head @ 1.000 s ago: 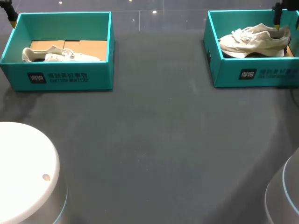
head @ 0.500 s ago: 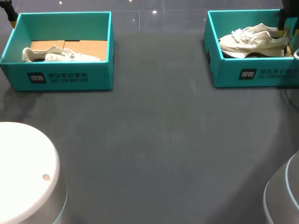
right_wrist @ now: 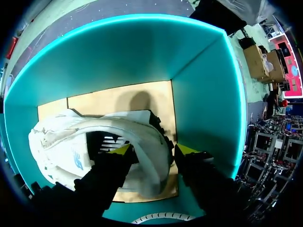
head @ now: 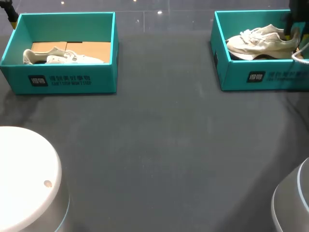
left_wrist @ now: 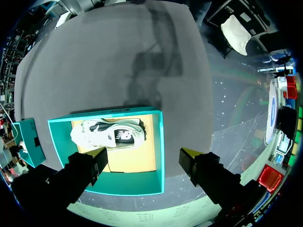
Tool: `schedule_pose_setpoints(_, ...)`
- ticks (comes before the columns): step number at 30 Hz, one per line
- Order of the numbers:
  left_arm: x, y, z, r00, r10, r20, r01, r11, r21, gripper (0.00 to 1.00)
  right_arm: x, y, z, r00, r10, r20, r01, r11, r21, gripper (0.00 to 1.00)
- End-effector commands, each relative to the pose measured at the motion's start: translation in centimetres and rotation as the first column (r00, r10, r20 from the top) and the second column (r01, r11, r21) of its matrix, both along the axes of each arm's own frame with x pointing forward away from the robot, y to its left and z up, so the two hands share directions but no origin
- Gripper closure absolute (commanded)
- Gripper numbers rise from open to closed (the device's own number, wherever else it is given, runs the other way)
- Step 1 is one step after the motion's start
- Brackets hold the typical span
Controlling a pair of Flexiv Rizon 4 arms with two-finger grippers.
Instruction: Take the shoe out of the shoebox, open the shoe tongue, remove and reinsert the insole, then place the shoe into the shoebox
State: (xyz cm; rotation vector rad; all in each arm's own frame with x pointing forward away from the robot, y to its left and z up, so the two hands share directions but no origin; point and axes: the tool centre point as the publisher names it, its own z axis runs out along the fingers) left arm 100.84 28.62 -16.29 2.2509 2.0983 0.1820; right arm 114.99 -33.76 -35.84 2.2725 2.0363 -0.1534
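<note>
At the bench's far right corner, inside right box: right shoe, white. Rests on the brown cardboard floor, toe toward the bench's middle, heel toward the outer wall. Down at that heel: right fingers, clenched on the heel wall, one inside the collar and one outside. In the head view, only the end of that arm in sight, over the box's outer end.

At the far left corner: left box, teal like the other and open on top. Inside it: left shoe, white with a dark logo. Lies on its side on the cardboard floor, near one wall. High over this box: left fingers, spread wide, grasping nothing, well apart from the shoe.

At the near corners: left base, white, and right base, grey.
</note>
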Motion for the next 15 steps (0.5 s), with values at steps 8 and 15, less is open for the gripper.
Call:
schedule_pose_setpoints(8, -0.09, 0.03, 0.05, 1.0, -0.001, 0.001, 0.001, 1.0, 0.001, 0.0, 0.68, -0.33, -0.59, 1.0, -0.007, -0.015, 0.007, 1.0, 0.0, 0.34)
schedule_pose_setpoints(15, -0.09, 0.03, 0.05, 1.0, -0.001, 0.001, 0.001, 1.0, 0.001, 0.0, 0.48, -0.49, -1.42, 1.0, -0.004, -0.026, 0.004, 1.0, 0.0, 0.25)
